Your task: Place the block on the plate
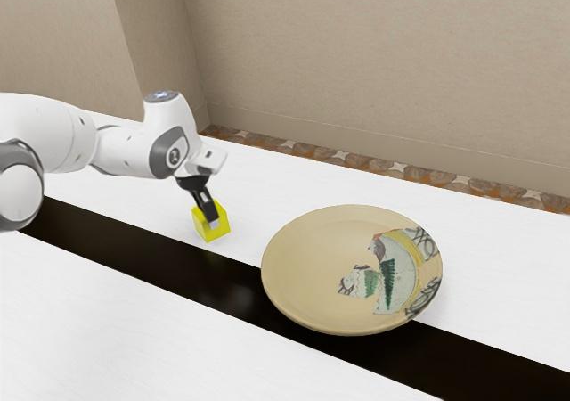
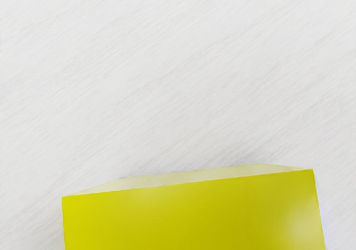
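My gripper (image 1: 211, 214) points down at the yellow block (image 1: 211, 233), its lower end overlapping the block's upper part. The block is at the white tabletop, beside the dark strip; whether it is held cannot be made out. In the wrist view the block (image 2: 194, 216) is large at the lower edge, just under or at my hand. Toward the exterior view's right lies the plate (image 1: 307, 263), wide, round and tan, with a painted patterned design on one side. A stretch of table separates block and plate.
A long black strip (image 1: 134, 245) runs across the white table (image 1: 276, 187), partly beneath the plate. Behind the table stand a beige wall (image 1: 383, 53) and a patterned floor edge (image 1: 356, 160). The wrist view has pale tabletop (image 2: 167, 78) beside the block.
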Available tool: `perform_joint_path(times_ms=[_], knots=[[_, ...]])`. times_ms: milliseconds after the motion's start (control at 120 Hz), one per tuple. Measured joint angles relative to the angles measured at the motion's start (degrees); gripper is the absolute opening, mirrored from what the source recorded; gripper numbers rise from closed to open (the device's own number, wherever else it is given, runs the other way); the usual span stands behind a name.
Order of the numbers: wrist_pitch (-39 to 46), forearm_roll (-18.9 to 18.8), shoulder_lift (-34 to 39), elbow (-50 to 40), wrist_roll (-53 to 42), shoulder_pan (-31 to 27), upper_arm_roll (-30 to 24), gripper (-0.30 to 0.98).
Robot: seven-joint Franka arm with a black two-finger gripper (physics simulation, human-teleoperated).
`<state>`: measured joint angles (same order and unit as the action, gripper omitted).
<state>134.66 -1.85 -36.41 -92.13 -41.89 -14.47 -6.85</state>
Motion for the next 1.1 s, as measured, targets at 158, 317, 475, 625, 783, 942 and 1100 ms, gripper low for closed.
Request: perform_joint_path(times_ms=[158,317,475,625,783,942,1100], knots=[[0.4,0.9,-0.4,0.1,0.6,0.2,0.0,0.44],[1.4,1.2,0.1,0.1,1.3,0.6,0.0,0.38],[1.7,1.2,4.7,-0.5,1.9,4.0,0.1,0.36],[1.7,1.4,8.9,-1.1,2.7,9.8,0.4,0.35],[1.9,1.6,10.6,-1.2,3.8,18.4,2.6,0.36],[2.3,2.0,7.8,0.6,5.4,26.7,5.0,0.37],[2.4,2.8,3.8,2.8,7.2,29.4,5.5,0.37]])
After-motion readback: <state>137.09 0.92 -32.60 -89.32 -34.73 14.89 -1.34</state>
